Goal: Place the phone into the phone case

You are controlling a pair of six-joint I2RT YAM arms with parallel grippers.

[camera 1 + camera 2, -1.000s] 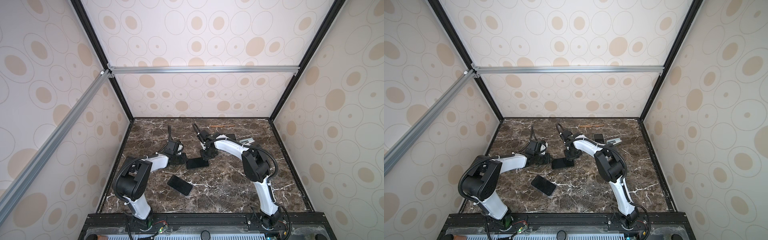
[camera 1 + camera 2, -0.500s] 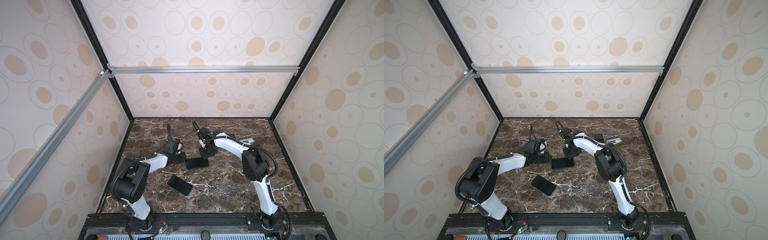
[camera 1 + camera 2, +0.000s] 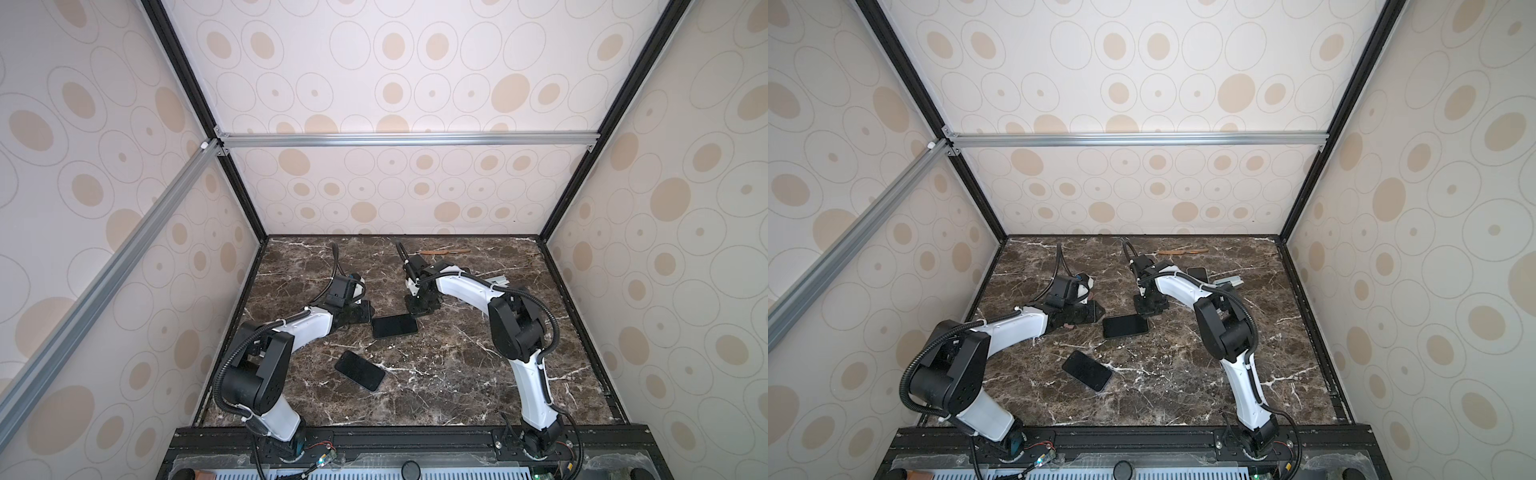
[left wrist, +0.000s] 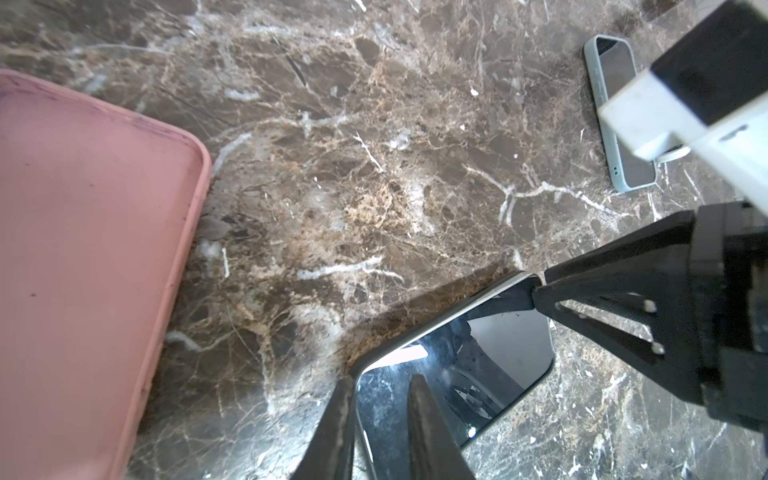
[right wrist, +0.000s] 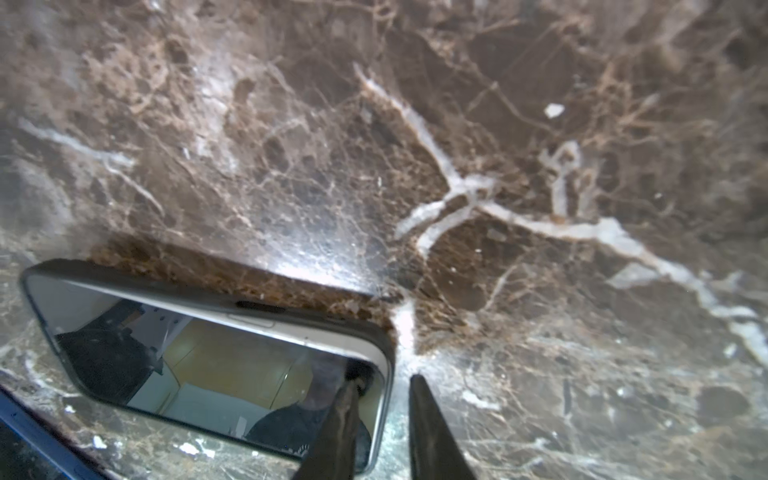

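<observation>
Seeing left tool [image 4: 381, 378] and right tool [image 5: 384, 380] both barely parted, straddling opposite ends of the phone [image 3: 394, 325]. Can't tell pinching from mere touching. Lies on the desk [image 3: 457, 374] in a dark case [image 5: 137, 287], white side showing under the rim.

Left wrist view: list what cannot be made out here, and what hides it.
- Pink silicone phone case: cut off by the picture's edge.
- Pale-blue-rimmed phone: partly behind the right arm's white housing.
- Black-screened phone: one corner behind the left gripper; whether it is gripped is unclear.
</observation>
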